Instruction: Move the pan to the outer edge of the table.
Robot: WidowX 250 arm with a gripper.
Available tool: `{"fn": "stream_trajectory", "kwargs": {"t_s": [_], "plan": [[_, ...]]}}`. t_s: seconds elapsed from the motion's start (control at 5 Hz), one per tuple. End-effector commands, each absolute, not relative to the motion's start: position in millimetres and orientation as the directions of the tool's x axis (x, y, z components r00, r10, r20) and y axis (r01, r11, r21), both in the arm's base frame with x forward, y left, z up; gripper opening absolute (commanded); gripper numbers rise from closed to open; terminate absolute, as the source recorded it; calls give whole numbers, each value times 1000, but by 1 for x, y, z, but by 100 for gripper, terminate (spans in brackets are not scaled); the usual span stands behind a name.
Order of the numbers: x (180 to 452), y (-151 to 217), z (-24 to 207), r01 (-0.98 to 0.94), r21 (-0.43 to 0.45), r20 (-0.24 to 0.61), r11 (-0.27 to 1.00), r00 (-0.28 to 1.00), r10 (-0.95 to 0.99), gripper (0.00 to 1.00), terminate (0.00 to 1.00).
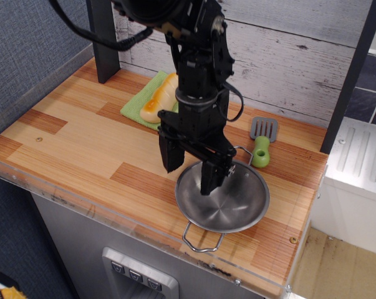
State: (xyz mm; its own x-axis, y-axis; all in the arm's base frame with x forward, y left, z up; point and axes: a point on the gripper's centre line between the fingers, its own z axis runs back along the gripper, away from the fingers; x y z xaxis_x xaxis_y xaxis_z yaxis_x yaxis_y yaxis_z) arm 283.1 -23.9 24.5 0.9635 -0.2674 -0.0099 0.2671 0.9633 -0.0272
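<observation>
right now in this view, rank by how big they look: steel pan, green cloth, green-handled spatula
1. Round shiny stainless-steel pan
2. Green cloth, partly hidden under the orange-yellow food, so its full size is unsure
3. Green-handled grey spatula

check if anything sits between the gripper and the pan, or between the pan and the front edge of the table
Nothing visible does. The open gripper straddles the back-left rim of the pan, and only bare wood of the table lies between the pan and the front edge.

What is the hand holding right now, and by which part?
Nothing is held. The hand is open, one finger inside the pan, the other outside its left rim.
</observation>
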Motion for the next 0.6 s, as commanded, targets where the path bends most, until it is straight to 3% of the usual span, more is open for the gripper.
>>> {"fn": "stream_trajectory", "kwargs": {"t_s": [0.0, 0.4], "plan": [[287, -25, 27, 267, -1, 18, 964, 964, -267, 0, 0], [287, -27, 26, 273, 4, 14, 962, 962, -274, 0, 0]]}}
